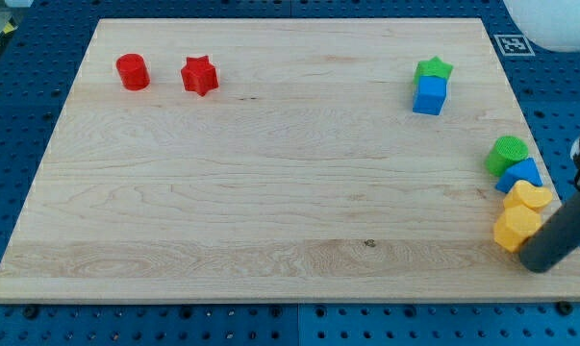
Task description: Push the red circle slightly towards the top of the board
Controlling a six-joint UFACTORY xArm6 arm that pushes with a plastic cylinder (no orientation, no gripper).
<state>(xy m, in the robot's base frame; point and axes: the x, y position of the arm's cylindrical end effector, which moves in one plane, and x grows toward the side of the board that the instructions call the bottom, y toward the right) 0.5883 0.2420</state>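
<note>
Red circle (pixel 133 72): located near the view's top-left corner of the surface (pixel 270 173), standing upright with round face up; being round, no discernible heading, and long axis not determinable beyond the vertical stance. Count: one.

Red star (pixel 200 75): just beside the circle on the view's right, apart from it by a narrow gap. Count: one. Red blocks total: two.

Toward the view's top right: green star (pixel 433 68) touching blue cube (pixel 429 95) directly below it.

At the view's right edge, a tight column of four, touching one another: green circle (pixel 508 154) uppermost, then blue block (pixel 519 176) of roughly triangular form, then yellow heart (pixel 532 196), then yellow block (pixel 516 229), shape not clearly made out.

Tally: two red, two green, two blue, two yellow; eight blocks in all.

My tip (pixel 538 261): at the view's lower right, touching or just beside the lower yellow block, well apart from the red circle. No gripper fitted; rod end only, so nothing to spread or pinch.
</note>
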